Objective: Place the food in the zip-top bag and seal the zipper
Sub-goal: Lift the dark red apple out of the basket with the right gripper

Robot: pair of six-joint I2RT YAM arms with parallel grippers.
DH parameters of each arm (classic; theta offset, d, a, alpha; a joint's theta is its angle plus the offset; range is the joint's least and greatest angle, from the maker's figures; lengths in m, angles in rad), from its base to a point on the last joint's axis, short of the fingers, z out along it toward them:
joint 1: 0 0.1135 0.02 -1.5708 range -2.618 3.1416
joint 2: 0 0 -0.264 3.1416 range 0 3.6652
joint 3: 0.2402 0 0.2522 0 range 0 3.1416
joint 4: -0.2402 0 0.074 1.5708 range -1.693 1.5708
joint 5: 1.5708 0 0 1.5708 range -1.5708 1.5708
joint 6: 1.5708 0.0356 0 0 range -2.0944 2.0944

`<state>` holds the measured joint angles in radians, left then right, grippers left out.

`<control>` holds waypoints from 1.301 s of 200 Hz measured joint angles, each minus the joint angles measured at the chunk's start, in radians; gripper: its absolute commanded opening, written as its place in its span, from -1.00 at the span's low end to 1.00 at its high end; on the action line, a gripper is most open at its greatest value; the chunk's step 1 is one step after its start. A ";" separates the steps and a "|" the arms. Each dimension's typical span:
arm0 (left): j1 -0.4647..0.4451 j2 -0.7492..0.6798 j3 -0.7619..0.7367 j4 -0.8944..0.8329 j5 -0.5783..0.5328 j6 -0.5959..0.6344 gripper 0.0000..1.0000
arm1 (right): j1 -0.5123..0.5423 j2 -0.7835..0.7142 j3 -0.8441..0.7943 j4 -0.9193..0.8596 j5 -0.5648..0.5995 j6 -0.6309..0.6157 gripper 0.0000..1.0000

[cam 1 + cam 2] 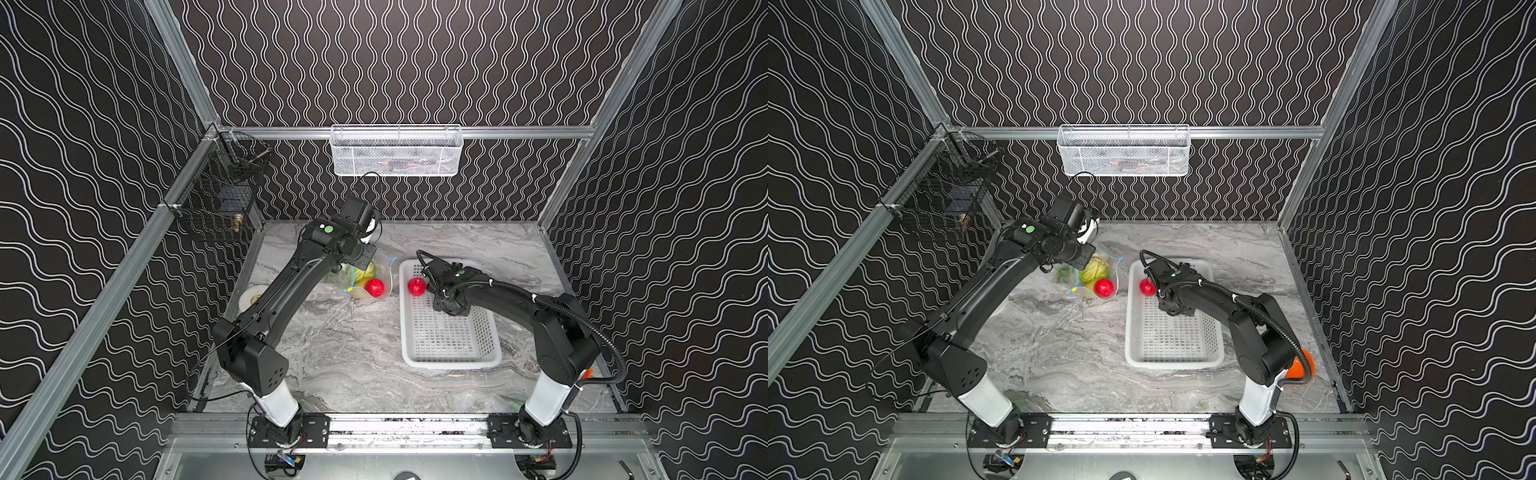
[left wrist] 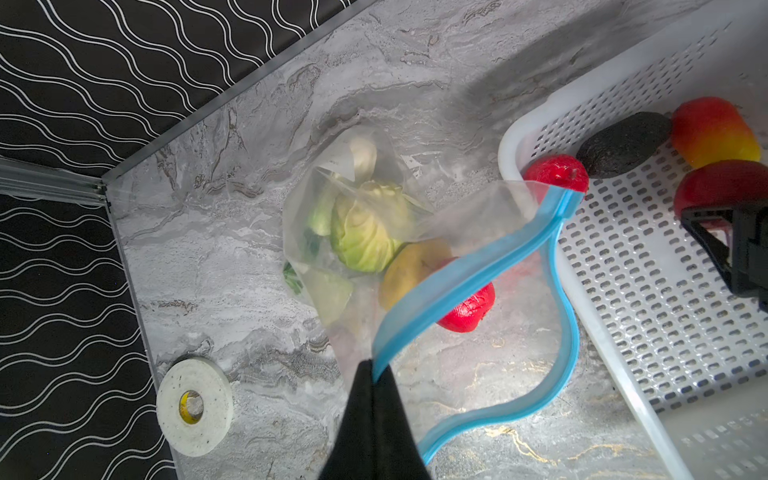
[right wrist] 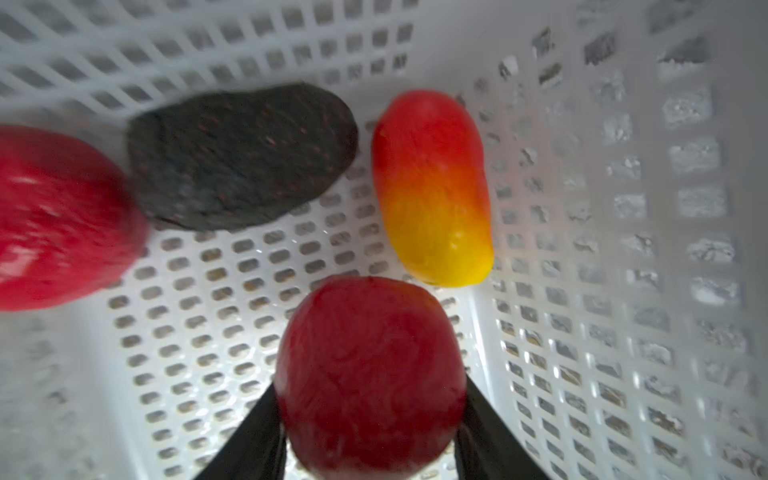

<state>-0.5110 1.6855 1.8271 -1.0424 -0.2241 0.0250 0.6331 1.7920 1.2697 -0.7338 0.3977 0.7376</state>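
White tape roll [image 2: 194, 405] far left, at the edge of the grey marble table [image 1: 353, 353]. Next over, left gripper [image 2: 376, 372], jaws pressed together on the zipper [image 2: 457, 286], pinching one lip of that light-blue strip, mouth gaping in a wide loop. Clear, crinkled zip-top bag [image 2: 299, 232] lying on the table just left of the perforated basket [image 1: 451, 363], mouth turned toward it. Inside the bag: green cabbage [image 2: 365, 237], white radish [image 2: 363, 156] deeper in, yellow piece [image 2: 409, 268], and bagged red fruit [image 2: 469, 307] just within the mouth. In the basket's far-left corner, corner red fruit [image 1: 416, 286]; near the same end, dark item [image 3: 241, 158] and red-to-yellow piece [image 3: 432, 187], side by side. Farthest right, right gripper [image 3: 370, 388] down inside the basket, jaws closed against both sides of gripped red fruit [image 3: 370, 357], black fingers [image 3: 257, 440] flanking it.
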 measured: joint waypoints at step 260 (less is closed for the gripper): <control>-0.026 0.126 0.080 -0.037 0.017 -0.004 -1.00 | -0.076 -0.280 -0.103 0.391 -0.222 -0.065 -0.14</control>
<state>-0.5369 1.8114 1.9068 -1.0790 -0.2073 0.0212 0.5571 1.5124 1.1664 -0.3431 0.1757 0.6727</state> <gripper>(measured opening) 0.048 0.566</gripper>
